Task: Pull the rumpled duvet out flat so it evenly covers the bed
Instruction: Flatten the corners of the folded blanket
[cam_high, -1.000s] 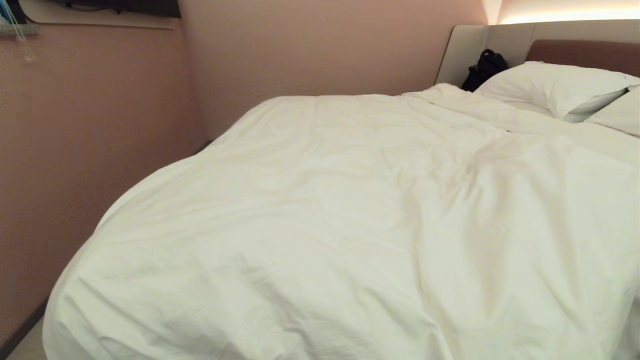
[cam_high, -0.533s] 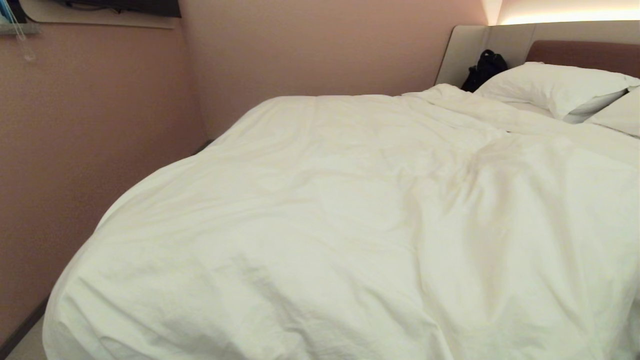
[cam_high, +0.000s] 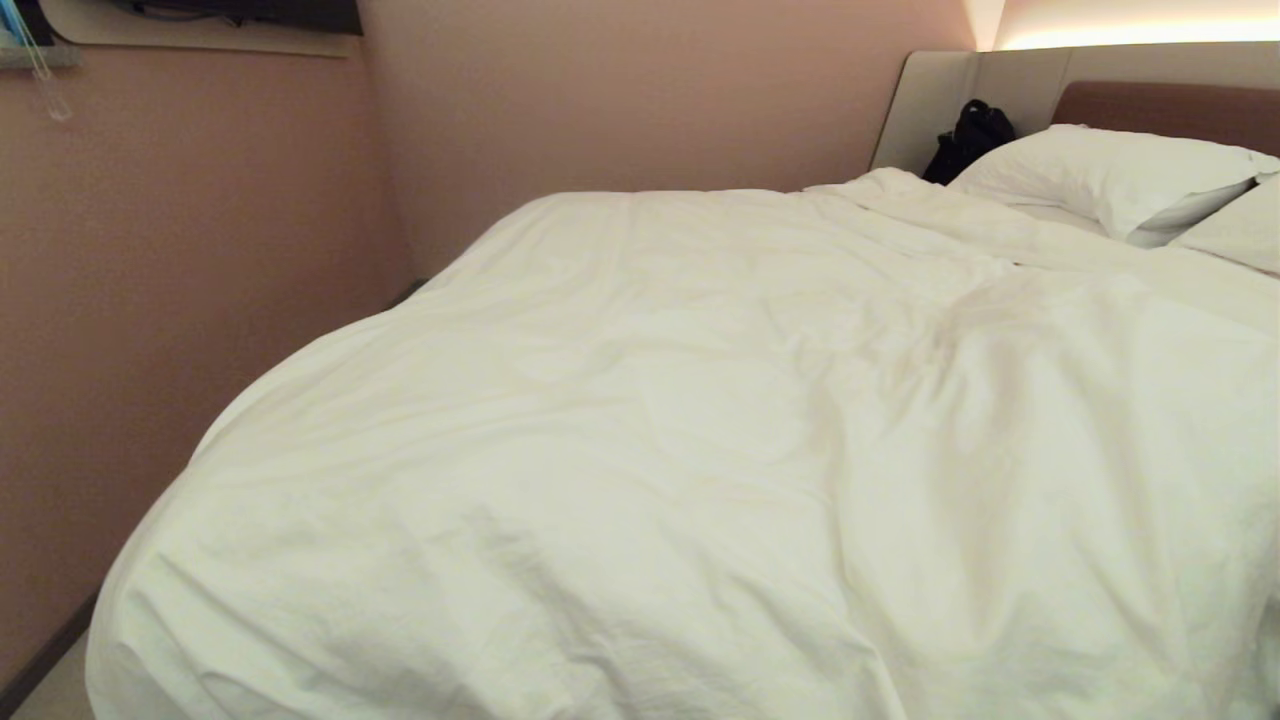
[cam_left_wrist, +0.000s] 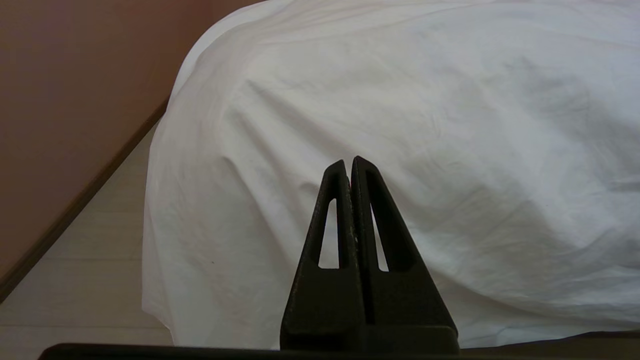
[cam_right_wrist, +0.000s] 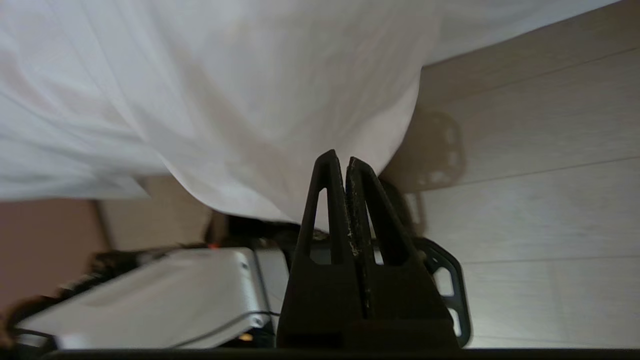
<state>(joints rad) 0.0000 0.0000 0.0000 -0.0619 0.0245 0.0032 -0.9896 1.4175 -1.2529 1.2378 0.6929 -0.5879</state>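
The white duvet (cam_high: 700, 420) lies spread over the bed (cam_high: 1170, 105), creased, with its near edge hanging over the foot. Neither arm shows in the head view. My left gripper (cam_left_wrist: 348, 162) is shut and empty, a short way off the duvet's (cam_left_wrist: 450, 125) hanging corner. My right gripper (cam_right_wrist: 340, 160) is shut too, with nothing between its fingers. Its tips sit in front of the duvet's (cam_right_wrist: 225, 100) drooping lower edge, above the floor.
Two white pillows (cam_high: 1110, 170) and a black bag (cam_high: 968, 135) lie at the headboard end. A pink wall (cam_high: 200, 300) runs close along the bed's left side. Pale wood floor (cam_right_wrist: 540, 210) lies beside the bed; my silver base (cam_right_wrist: 150, 295) is below the duvet edge.
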